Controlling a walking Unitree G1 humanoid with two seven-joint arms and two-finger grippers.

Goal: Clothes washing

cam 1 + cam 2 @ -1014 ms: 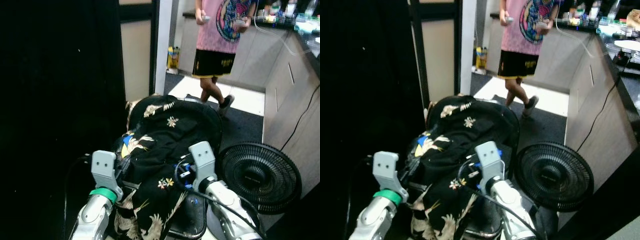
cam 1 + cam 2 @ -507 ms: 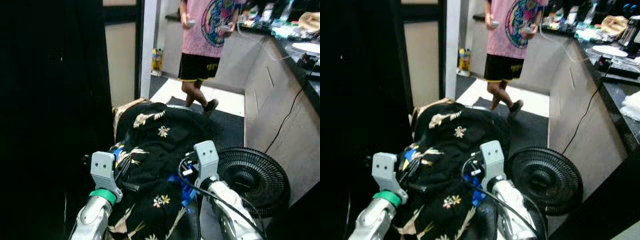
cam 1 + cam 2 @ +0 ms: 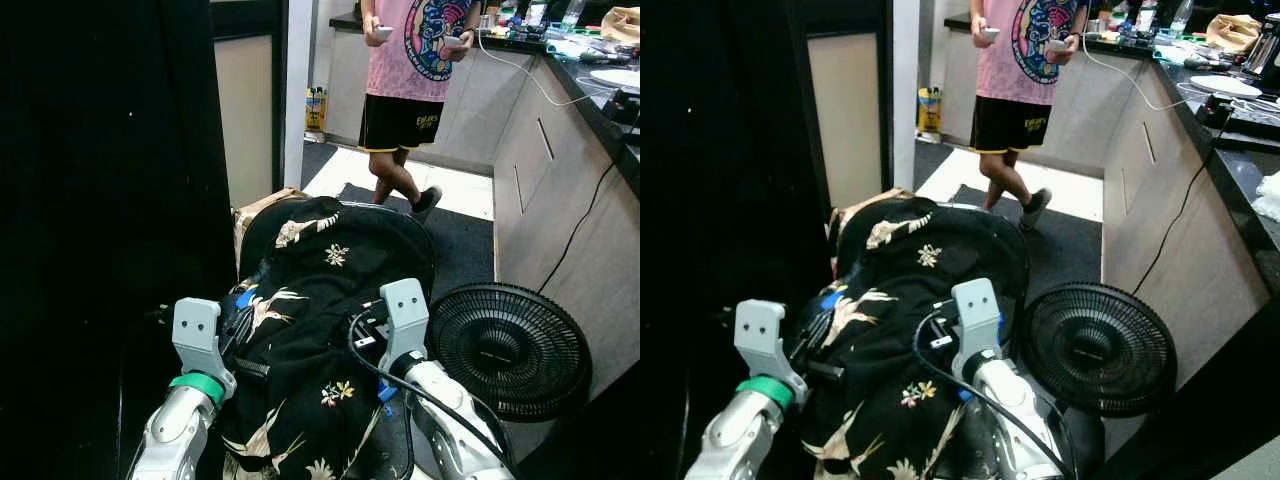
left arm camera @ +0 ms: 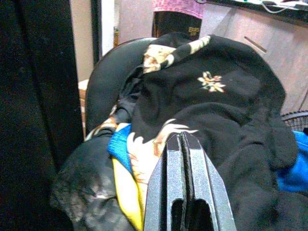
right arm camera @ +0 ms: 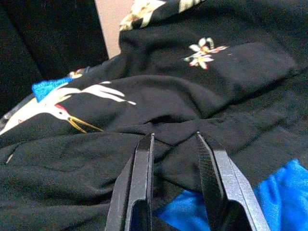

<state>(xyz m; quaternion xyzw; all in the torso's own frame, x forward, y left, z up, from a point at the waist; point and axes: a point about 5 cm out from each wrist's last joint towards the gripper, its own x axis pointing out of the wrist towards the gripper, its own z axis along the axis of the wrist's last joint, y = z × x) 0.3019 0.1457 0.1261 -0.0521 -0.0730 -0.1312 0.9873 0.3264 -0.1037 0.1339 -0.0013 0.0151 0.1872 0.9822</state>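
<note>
A black garment printed with white cranes and flowers (image 3: 320,290) is heaped on a dark rounded chair (image 3: 425,245) right in front of me. Blue and yellow cloth (image 4: 120,144) peeks out under it. My left gripper (image 4: 183,137) is shut, its fingers pressed together and pointing at the pile's left side, with nothing visibly between them. Over the garment's right side my right gripper (image 5: 174,137) is open, its two fingers (image 5: 139,178) resting apart on a fold of black cloth, with blue fabric (image 5: 274,192) beside them.
A black floor fan (image 3: 510,345) lies on the dark mat right of the chair. A person in a pink shirt (image 3: 410,90) stands ahead by a grey counter (image 3: 560,140) with a hanging cable. A dark panel (image 3: 100,200) stands on the left, with a cardboard box (image 3: 262,205) behind the chair.
The whole view has shifted as the camera moved. Both arms keep their places at the pile. The person ahead has changed stance slightly.
</note>
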